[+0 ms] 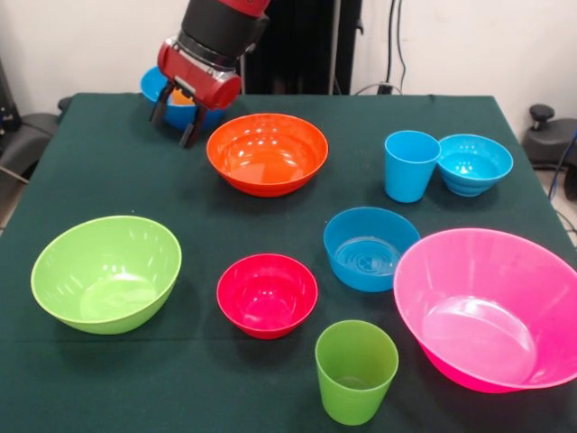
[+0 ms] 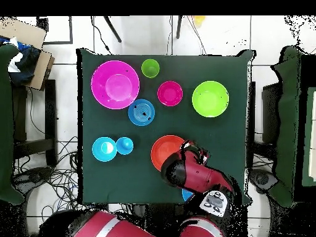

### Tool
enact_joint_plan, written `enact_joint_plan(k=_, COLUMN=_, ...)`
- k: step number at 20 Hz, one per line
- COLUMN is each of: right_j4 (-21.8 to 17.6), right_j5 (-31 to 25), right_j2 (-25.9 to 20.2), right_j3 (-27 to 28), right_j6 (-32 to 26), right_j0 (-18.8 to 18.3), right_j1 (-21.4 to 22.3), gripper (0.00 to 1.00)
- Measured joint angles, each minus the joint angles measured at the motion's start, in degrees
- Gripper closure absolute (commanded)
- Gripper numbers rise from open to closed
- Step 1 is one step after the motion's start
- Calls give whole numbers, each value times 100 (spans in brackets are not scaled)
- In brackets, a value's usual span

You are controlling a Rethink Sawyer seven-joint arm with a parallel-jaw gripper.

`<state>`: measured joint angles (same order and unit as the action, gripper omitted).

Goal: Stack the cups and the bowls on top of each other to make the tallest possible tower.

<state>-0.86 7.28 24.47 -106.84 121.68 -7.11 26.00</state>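
The gripper [image 1: 176,115] hangs at the table's far left in front of a blue bowl [image 1: 149,86], an orange cup [image 1: 183,92] in the bowl behind its fingers; they are open and hold nothing.

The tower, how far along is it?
Only one piece is stacked so far. The pink bowl, lime bowl, orange bowl, red bowl, green cup and light blue cup all stand apart on the table. The hand is at a blue bowl in the far corner, something orange in the bowl behind its fingers. Most stacking remains.
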Motion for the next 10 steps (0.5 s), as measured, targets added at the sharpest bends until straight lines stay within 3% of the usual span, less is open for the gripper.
enact_joint_plan(k=10, right_j4=0, right_j5=0, right_j2=-377, right_j3=235, right_j6=0, right_j0=-211, right_j1=-266, gripper=0)
